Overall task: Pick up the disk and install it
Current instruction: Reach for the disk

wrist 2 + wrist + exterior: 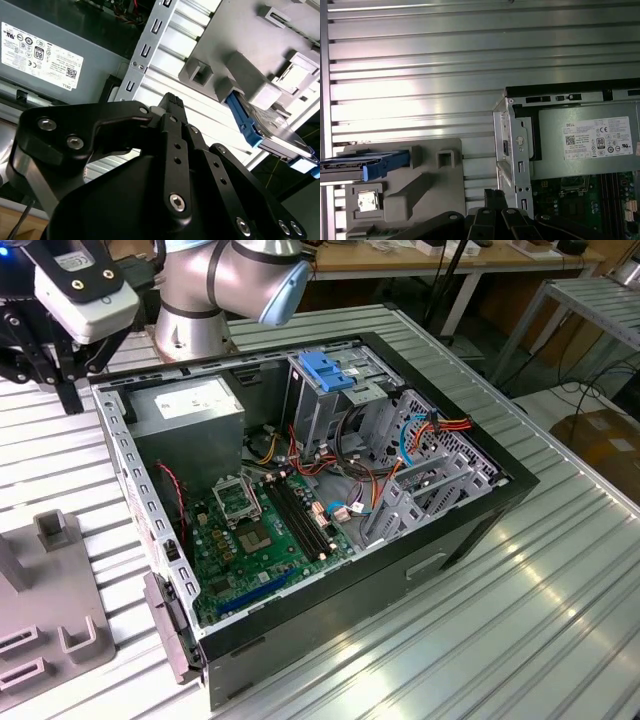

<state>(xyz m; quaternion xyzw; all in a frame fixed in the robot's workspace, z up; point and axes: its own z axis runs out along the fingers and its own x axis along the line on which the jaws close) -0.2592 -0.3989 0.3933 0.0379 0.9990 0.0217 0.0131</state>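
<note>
The gripper (494, 196) has its fingertips pressed together on nothing, hanging just outside the metal side wall (512, 150) of the open computer case (450, 540), close to the power-supply box (585, 145). The disk (365, 165) is apart from it, standing on edge in a slot of the grey holder (430, 185) on the ribbed metal table (420, 60) (its blue rail faces the gripper). Both wrist views show the disk in its slot. The exterior view has the arm at its upper left and gives the case's inside: the motherboard (260, 530) and the drive cage (325, 390) with its blue handle.
</note>
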